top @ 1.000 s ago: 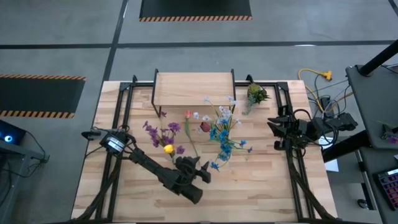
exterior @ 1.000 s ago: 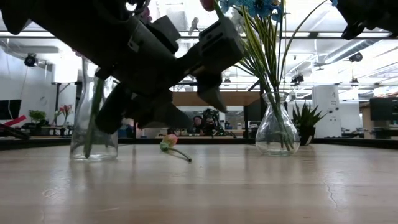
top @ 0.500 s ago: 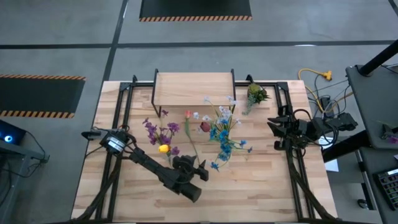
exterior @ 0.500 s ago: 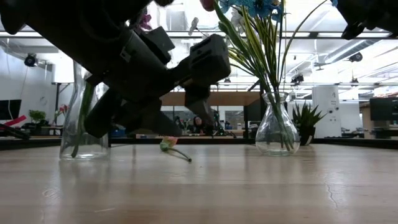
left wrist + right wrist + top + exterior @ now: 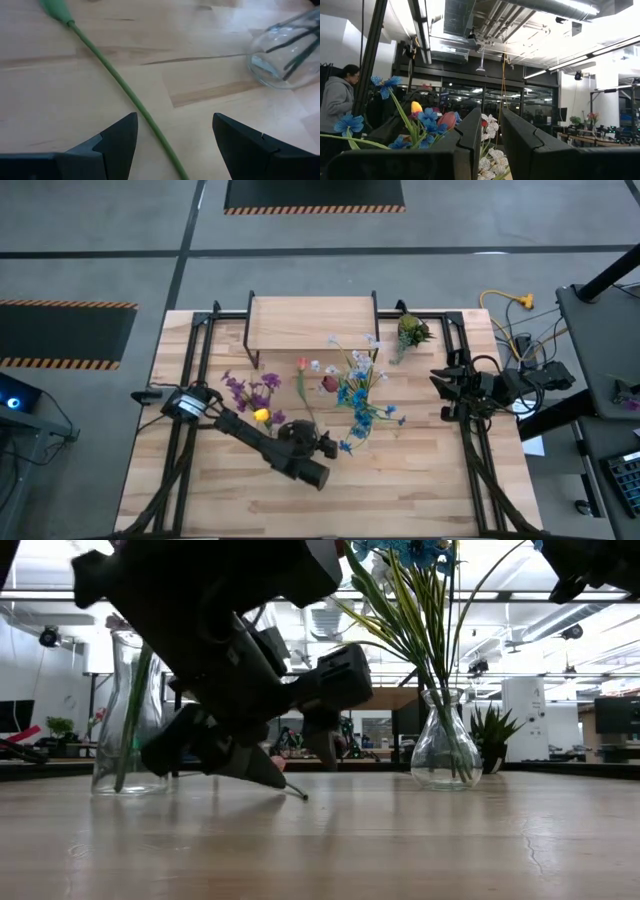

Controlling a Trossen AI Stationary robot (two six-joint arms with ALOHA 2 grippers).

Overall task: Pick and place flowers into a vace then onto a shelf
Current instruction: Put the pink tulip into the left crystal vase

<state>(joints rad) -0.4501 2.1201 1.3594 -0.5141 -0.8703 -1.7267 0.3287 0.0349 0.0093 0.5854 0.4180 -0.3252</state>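
Observation:
A loose flower point(image 5: 309, 402) with a pink bloom lies flat on the tabletop, its green stem point(image 5: 125, 90) running toward the near edge. My left gripper point(image 5: 325, 445) is low over the table and open. Its fingers stand on either side of the stem's lower end point(image 5: 172, 132) without touching it. A glass vase point(image 5: 125, 730) with purple and yellow flowers point(image 5: 250, 392) stands left of the loose flower. A round vase point(image 5: 445, 745) with blue, white and red flowers point(image 5: 360, 395) stands right of it. The shelf point(image 5: 312, 315) is at the far edge. My right gripper point(image 5: 440, 395) hangs shut and empty, raised at the table's right.
A stubby yellow-green tuft point(image 5: 410, 330) stands at the far right beside the shelf. My left arm's forearm point(image 5: 245, 435) runs close past the purple-flower vase. Black frame rails point(image 5: 470, 460) run along both sides of the tabletop. A person point(image 5: 337, 100) stands in the room beyond.
My left gripper has gone down toward the table and a little toward the far edge, onto the loose flower's stem, staying open. The vase with purple flowers has slid a little toward the table's left edge, next to my left forearm. The loose flower has stayed where it was.

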